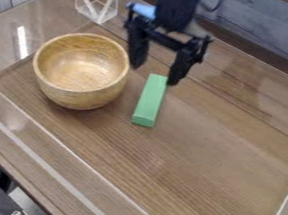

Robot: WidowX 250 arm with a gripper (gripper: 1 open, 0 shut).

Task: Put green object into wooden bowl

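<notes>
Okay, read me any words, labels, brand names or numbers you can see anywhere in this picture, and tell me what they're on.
None: no text can be read anywhere in this view.
The green object, the wooden bowl and the table show no print or labels.
The gripper is dark, with no marking that shows.
</notes>
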